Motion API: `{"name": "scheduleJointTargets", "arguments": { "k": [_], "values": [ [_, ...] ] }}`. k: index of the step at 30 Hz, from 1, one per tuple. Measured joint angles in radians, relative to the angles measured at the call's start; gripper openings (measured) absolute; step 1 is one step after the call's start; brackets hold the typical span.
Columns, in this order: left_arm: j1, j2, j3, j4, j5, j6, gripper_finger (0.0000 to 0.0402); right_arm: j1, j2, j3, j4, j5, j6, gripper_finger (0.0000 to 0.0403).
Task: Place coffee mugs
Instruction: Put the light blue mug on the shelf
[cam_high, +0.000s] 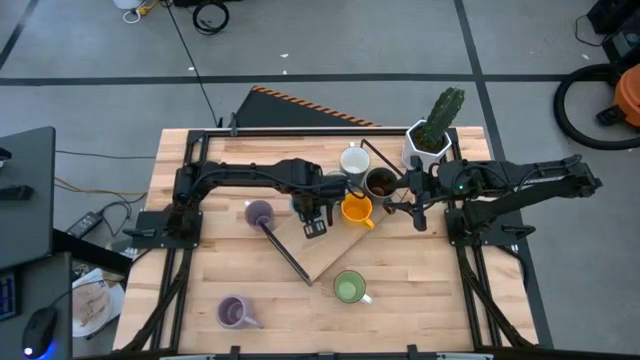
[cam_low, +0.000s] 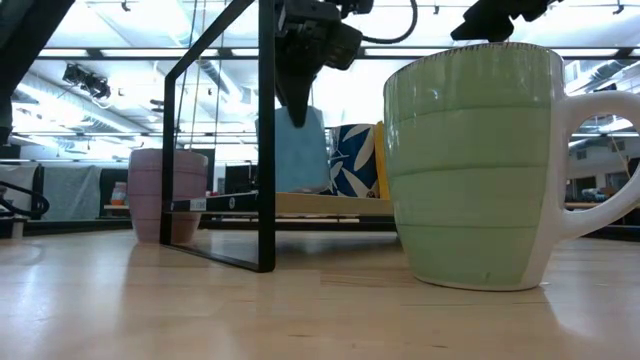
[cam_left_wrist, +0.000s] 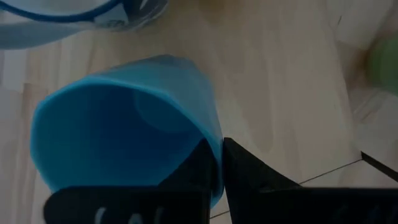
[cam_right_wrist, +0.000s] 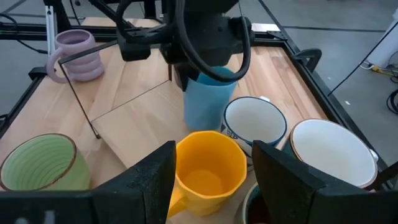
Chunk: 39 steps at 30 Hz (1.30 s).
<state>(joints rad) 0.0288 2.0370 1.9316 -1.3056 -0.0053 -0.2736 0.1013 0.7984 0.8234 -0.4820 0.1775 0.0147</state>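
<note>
A plain blue mug (cam_right_wrist: 208, 102) hangs under my left gripper (cam_high: 312, 212), which is shut on it over the wooden board (cam_high: 330, 248) at the table's middle. Right beside it stand an orange mug (cam_right_wrist: 208, 168), a white mug with a blue pattern (cam_right_wrist: 255, 124), a white mug (cam_right_wrist: 329, 152) and a dark brown mug (cam_high: 380, 183). A green mug (cam_high: 349, 288) and a lilac mug (cam_high: 233, 312) stand on their bases near the front edge, another lilac mug (cam_high: 259, 212) left of the board. My right gripper (cam_high: 415, 205) waits open at the right, above and behind the orange mug. My left gripper pinches the blue mug's rim (cam_left_wrist: 214, 158), one finger inside the cup and one outside against the wall. The fingers come from above, pointing down. The mug hangs below them, slightly tilted; whether its base touches the board I cannot tell.
A thin black metal frame (cam_low: 265, 130) stands at the board's left edge, close to the blue mug. A white pot with a green cactus (cam_high: 432, 130) is at the far right. Bare wood lies between the green and lilac mugs near the front.
</note>
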Motion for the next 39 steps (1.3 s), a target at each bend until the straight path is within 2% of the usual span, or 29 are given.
{"name": "scheduleJointTargets", "arguments": {
  "k": [39],
  "values": [
    [-0.005,0.024,-0.002,0.032,-0.024,0.041,0.0032,0.000,0.001,-0.001,-0.013,-0.024,0.027,0.0216]
  ]
}}
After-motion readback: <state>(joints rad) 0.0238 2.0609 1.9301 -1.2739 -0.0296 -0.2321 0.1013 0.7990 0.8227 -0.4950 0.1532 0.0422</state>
